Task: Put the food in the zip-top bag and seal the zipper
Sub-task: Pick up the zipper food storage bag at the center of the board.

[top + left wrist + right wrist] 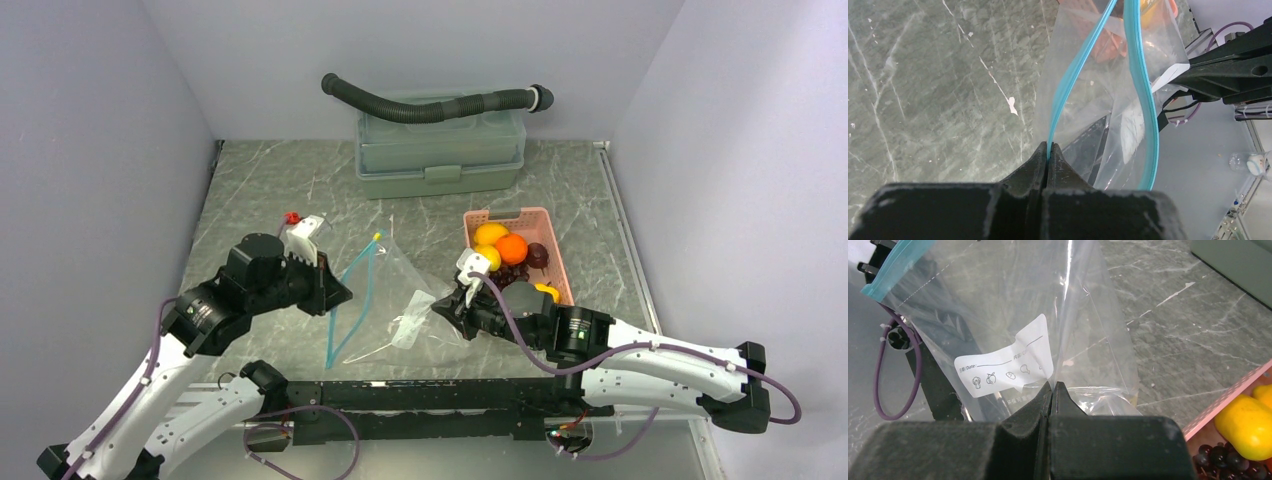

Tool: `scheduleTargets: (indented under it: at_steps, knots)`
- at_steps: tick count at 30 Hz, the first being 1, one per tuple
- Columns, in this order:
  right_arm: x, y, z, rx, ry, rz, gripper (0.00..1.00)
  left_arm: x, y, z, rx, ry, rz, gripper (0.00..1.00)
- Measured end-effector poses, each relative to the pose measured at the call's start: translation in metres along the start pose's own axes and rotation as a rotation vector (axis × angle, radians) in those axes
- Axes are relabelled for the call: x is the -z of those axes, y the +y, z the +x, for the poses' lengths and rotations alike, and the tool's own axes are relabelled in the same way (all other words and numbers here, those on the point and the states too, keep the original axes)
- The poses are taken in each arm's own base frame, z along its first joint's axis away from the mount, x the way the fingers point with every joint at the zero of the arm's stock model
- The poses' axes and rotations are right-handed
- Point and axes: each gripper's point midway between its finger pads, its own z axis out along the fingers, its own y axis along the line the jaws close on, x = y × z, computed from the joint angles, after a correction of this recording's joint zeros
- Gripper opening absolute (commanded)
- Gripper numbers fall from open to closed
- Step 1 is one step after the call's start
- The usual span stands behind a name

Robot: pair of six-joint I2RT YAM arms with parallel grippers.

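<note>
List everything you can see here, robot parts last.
table: one, grey marble, under all
bag: one, clear, table centre
zipper: one, teal, bag mouth, open
label: one, white, on bag
basket: one, pink, right of bag
lemons: three, yellow, in basket
orange: one, orange, in basket
grapes: one bunch, dark purple, in basket
box: one, green, table back
hose: one, dark, on box
left tool: one, black, shut on zipper
right tool: one, black, shut on bag

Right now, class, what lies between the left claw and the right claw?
The clear zip-top bag, pinched by left claw and right claw; the top view shows it.
</note>
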Motion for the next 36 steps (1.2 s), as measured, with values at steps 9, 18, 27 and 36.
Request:
scheduleTargets:
  at_steps: [9, 18, 27, 36]
  knots:
    - [-0.003, -0.002, 0.001, -0.023, 0.007, 0.019, 0.1, 0.005, 0.0, 0.001, -0.001, -0.005, -0.003, 0.0]
    - [-0.011, -0.008, 0.001, -0.051, 0.021, 0.076, 0.5, 0.013, -0.007, -0.025, -0.024, -0.006, -0.036, 0.0]
    - [-0.004, -0.021, -0.036, -0.056, -0.005, 0.175, 0.63, 0.037, 0.006, -0.042, -0.043, -0.035, -0.17, 0.0]
    - [-0.001, -0.03, -0.058, -0.099, -0.025, 0.25, 0.76, 0.053, 0.021, -0.054, -0.038, -0.039, -0.308, 0.0]
